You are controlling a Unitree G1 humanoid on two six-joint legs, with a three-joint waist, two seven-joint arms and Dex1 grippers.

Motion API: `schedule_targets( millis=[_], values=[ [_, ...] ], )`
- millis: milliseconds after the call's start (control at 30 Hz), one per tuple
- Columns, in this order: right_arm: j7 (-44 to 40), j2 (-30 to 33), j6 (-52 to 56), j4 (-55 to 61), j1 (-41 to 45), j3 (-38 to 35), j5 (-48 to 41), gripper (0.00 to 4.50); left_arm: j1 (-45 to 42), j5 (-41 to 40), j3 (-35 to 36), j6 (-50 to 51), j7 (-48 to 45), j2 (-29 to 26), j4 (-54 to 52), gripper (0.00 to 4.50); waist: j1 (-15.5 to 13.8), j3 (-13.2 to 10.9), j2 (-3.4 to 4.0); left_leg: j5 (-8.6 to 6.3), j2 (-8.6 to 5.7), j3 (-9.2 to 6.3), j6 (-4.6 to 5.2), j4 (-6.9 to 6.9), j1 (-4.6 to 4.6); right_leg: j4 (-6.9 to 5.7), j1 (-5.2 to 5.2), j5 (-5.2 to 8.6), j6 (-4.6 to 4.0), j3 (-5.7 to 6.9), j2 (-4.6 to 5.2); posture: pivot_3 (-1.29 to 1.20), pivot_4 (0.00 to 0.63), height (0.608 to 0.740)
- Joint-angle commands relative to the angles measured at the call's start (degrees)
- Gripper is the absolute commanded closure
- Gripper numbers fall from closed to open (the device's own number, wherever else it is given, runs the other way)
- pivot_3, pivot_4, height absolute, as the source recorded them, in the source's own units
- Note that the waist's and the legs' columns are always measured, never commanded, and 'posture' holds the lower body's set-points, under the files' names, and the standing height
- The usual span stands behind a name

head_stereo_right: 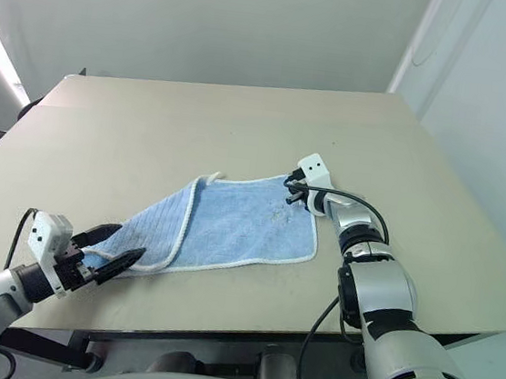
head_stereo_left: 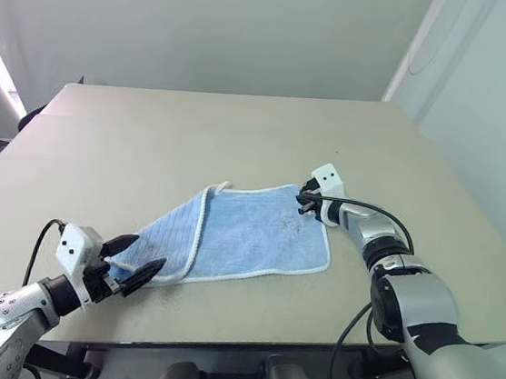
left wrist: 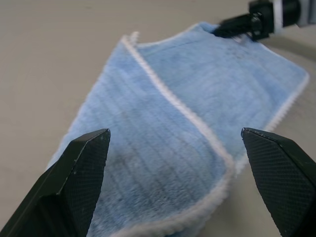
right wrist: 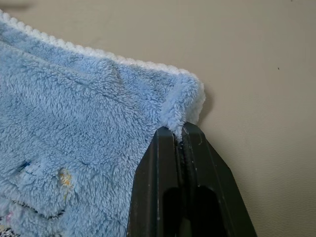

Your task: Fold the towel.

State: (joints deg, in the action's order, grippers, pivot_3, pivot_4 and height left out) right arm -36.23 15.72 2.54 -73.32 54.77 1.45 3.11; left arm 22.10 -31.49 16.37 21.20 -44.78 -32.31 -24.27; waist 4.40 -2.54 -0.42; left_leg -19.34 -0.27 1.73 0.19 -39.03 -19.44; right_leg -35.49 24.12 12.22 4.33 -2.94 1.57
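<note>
The towel [head_stereo_left: 248, 235] lies on the counter [head_stereo_left: 241, 133], its left part folded over in a ribbed flap edged in white. The right end effector [right wrist: 178, 136] is clenched on the far right corner, pinching a tuft of pile. The left end effector [head_stereo_left: 135, 263] hangs released at the near left corner, fingers [left wrist: 81, 173] spread.

My right pincer at the towel's far corner, my left by its near end

My right gripper [head_stereo_right: 291, 190] sits at the far right corner of the light blue towel [head_stereo_right: 231, 224], which spreads away from it across the beige table [head_stereo_right: 241, 133] toward my left gripper [head_stereo_right: 107, 248]. That one's fingers stand apart on either side of the folded near-left end.
</note>
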Motion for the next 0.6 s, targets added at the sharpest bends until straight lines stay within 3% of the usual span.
schedule_targets(
  millis=[33, 333, 533, 600],
  values=[
    [0.5, -0.2, -0.5, 0.9, 1.9, -1.3, -0.7, 4.47, -0.2, 2.1, -3.2, -0.4, -0.1, -0.9, -2.7, 0.0, 0.0, 0.0, 0.01, 0.0, 0.0, 0.0, 0.0, 0.0, -0.01, 0.0, 0.0, 0.0, 0.0, 0.0, 0.0, 0.0, 0.0, 0.74],
    [0.9, -0.3, -1.1, 1.9, 0.4, -2.1, -1.0, 4.47, -4.9, 12.1, -10.9, -5.8, -1.9, -3.4, 7.7, 0.0, 0.3, 0.0, 0.06, 0.0, 0.01, 0.0, 0.01, 0.01, 0.01, -0.04, 0.03, 0.0, 0.0, 0.01, -0.05, 0.0, 0.0, 0.74],
    [0.9, 0.3, -0.9, 2.1, 0.0, -2.5, -1.2, 4.47, -8.1, 12.4, -10.7, -7.8, -3.6, -3.5, 12.6, 0.0, 0.4, 0.0, 0.06, 0.0, 0.0, 0.0, 0.01, 0.01, -0.02, -0.02, 0.03, 0.0, 0.01, 0.01, 0.0, 0.0, 0.0, 0.74],
    [1.1, 0.4, -0.9, 2.2, 0.0, -2.8, -1.4, 4.5, -9.0, 11.6, -10.2, -7.5, -3.8, -3.3, 13.0, 0.4, 0.3, 0.0, 0.06, 0.0, 0.01, 0.0, 0.01, 0.01, -0.02, -0.02, 0.03, -0.01, 0.01, 0.01, 0.01, 0.0, 0.0, 0.74]
  ],
)
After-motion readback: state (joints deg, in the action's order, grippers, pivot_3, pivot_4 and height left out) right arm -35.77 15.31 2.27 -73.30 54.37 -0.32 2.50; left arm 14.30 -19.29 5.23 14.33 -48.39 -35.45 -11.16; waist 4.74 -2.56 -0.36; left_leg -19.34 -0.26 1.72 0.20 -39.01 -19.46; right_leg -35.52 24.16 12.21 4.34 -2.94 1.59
